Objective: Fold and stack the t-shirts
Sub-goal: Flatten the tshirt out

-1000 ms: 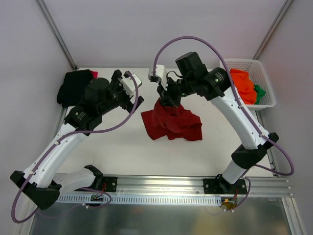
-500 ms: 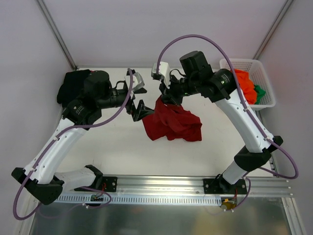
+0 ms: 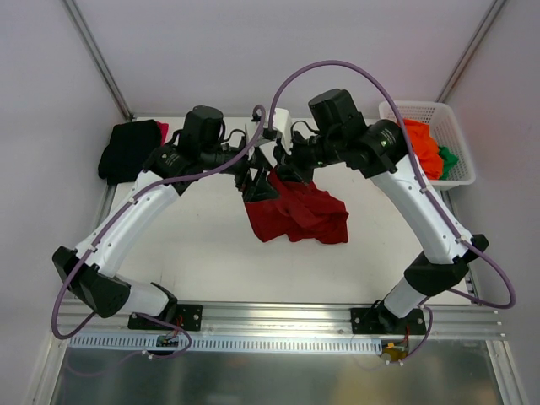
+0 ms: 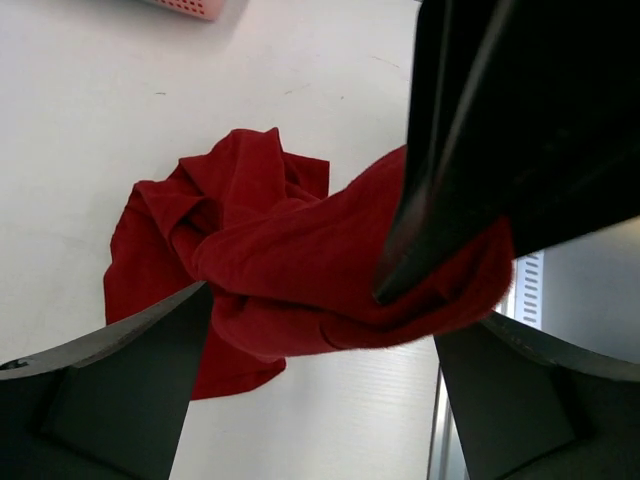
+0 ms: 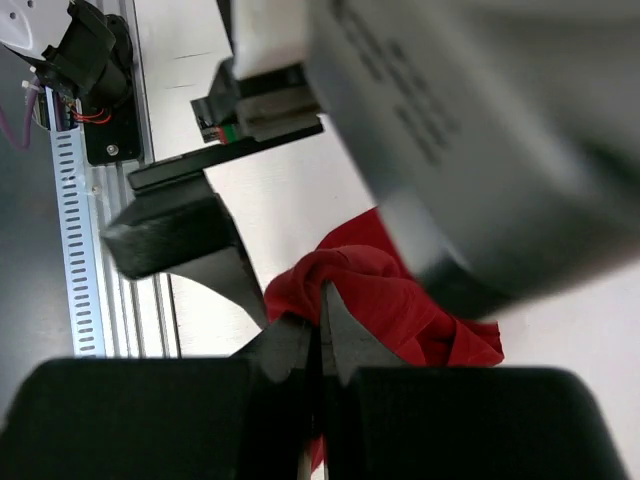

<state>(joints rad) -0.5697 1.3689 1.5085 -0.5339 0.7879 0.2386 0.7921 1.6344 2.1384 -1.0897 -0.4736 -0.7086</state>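
A dark red t-shirt (image 3: 302, 213) lies crumpled mid-table, one fold lifted off the surface. My right gripper (image 3: 291, 175) is shut on that raised fold; the right wrist view shows its tips (image 5: 322, 300) pinched on the red cloth (image 5: 400, 300). My left gripper (image 3: 258, 182) is open. Its two fingers (image 4: 110, 385) stand wide apart on either side of the hanging fold (image 4: 290, 285), just below the right gripper's black finger (image 4: 450, 190). A black t-shirt (image 3: 126, 148) lies at the far left with a bit of bright red cloth (image 3: 162, 128) behind it.
A white lattice basket (image 3: 460, 135) at the far right holds an orange shirt (image 3: 418, 146) and a green one (image 3: 450, 158). The metal rail (image 3: 278, 325) with both arm bases runs along the near edge. The two arms meet closely over the table's middle.
My left arm has swung right from near the black t-shirt to the raised red fold, bringing its open jaws around it. The right gripper has kept its hold in place.
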